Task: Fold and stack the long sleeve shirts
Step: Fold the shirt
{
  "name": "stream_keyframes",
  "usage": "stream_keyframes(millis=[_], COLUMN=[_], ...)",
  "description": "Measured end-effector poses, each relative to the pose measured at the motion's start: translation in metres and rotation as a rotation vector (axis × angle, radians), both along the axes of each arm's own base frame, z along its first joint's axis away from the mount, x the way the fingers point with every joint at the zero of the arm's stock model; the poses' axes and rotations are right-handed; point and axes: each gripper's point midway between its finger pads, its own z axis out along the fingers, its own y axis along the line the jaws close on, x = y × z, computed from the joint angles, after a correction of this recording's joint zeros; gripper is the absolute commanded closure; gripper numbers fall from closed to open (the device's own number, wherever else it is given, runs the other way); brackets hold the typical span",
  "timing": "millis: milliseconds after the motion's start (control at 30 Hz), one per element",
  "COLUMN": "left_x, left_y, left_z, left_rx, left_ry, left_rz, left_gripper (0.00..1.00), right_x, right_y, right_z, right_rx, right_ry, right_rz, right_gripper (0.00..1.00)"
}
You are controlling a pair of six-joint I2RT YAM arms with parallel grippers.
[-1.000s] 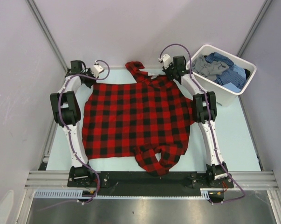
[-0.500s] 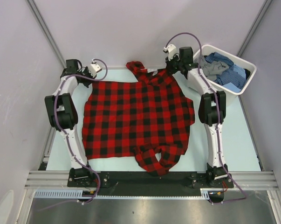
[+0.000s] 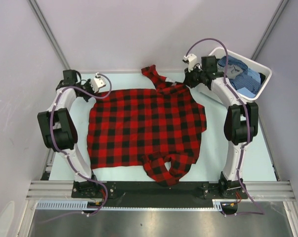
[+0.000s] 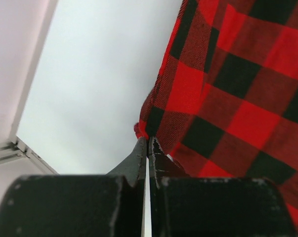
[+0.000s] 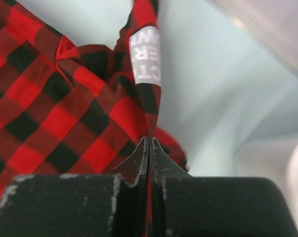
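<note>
I've got the red-and-black check long sleeve shirt (image 3: pixel 146 126) spread flat across the middle of the pale blue surface (image 3: pixel 247 148), collar at the right side, and one sleeve bunched in a loose heap at the near edge.

Left end effector (image 4: pixel 148 143) is out at the shirt's far-left corner. Its fingers are pressed together and the cloth edge is nipped right at the tips.

Right end effector (image 5: pixel 149 144) is at the far right of the shirt, beside the collar. It is closed tight on a fold of red-and-black cloth, just below the white label (image 5: pixel 145 55) with grey lettering.

Over at the far-right corner sits the white rectangular plastic tub (image 3: pixel 261 70). My right arm crosses in front of its left side. Inside I see a crumpled blue check shirt (image 3: pixel 245 81) heaped up to the rim, with a bit of grey cloth (image 3: pixel 232 70) showing next to the arm.
</note>
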Motion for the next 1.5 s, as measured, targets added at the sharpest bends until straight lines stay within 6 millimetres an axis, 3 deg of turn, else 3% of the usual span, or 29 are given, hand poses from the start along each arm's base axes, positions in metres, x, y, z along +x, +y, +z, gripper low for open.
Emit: stream_keyframes(millis=[300,533,800,867,900,967,1000,1100,1200,1333,1400,1500], left_x=[-0.054,-0.099,-0.107,-0.107,-0.108,-0.110,-0.111,-0.115,-0.117,-0.098,-0.085,-0.066], left_y=[-0.004,-0.011,-0.005,-0.003,-0.003,0.000,0.001,0.001,-0.002,-0.008,-0.011,-0.015], left_z=[-0.012,-0.047,-0.060,-0.061,-0.062,-0.066,-0.067,-0.068,-0.061,-0.029,-0.006,0.035], left_rx=[0.046,0.073,0.109,0.123,0.130,0.148,0.156,0.161,0.135,0.053,-0.001,-0.097], left_ry=[0.050,0.143,0.170,0.168,0.168,0.175,0.177,0.193,0.212,0.168,0.119,0.013], left_rz=[-0.075,-0.140,-0.140,-0.142,-0.145,-0.149,-0.152,-0.158,-0.151,-0.084,-0.029,0.067], left_gripper=[1.00,1.00,0.99,0.88,0.84,0.70,0.66,0.49,0.01,0.01,0.01,0.01], right_x=[-0.062,-0.113,-0.152,-0.155,-0.157,-0.162,-0.165,-0.172,-0.153,-0.093,-0.054,0.007], right_y=[-0.006,-0.010,-0.003,-0.004,-0.005,-0.005,-0.006,-0.007,0.000,0.019,0.031,0.045], right_z=[-0.008,-0.023,-0.062,-0.068,-0.072,-0.083,-0.087,-0.094,-0.070,-0.008,0.019,0.034], right_rx=[0.000,-0.033,-0.097,-0.116,-0.125,-0.154,-0.162,-0.190,-0.171,-0.089,-0.044,0.019], right_ry=[0.079,0.130,0.215,0.228,0.238,0.278,0.304,0.378,0.354,0.187,0.099,0.019], right_rz=[0.040,0.093,0.164,0.174,0.180,0.203,0.207,0.224,0.205,0.139,0.089,0.008], right_gripper=[1.00,1.00,1.00,0.89,0.73,0.58,0.45,0.25,0.10,0.07,0.07,0.07])
